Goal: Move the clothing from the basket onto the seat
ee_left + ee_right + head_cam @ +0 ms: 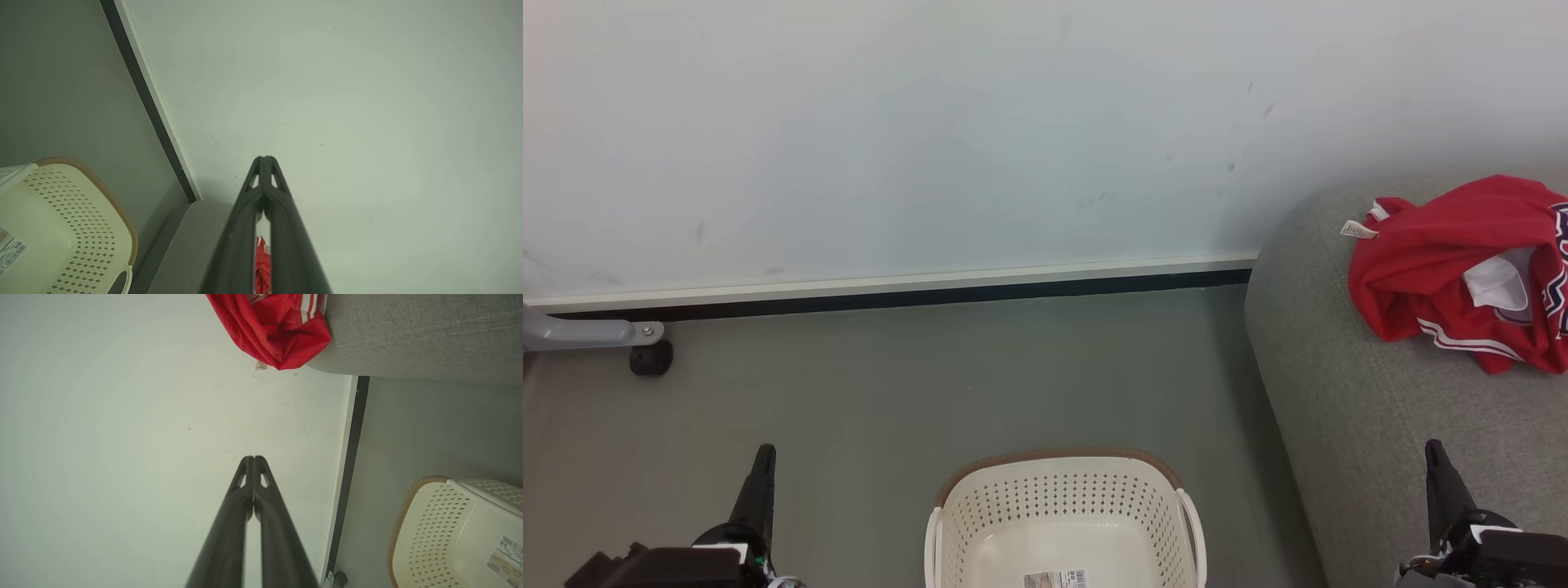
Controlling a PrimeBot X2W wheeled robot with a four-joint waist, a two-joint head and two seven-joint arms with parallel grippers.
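Left gripper [765, 451], right gripper [1434, 446] closed, empty, flanking basket [1062, 500] (clothing [1429, 261] seemingly near edge of seat [1339, 400]).

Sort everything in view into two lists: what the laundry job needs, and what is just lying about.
Job: red jersey, lying on the sofa seat cushion; laundry basket, empty but for a label; left gripper and right gripper, fingers shut.

Lying about: wheeled grey leg, skirting board, floor, wall.
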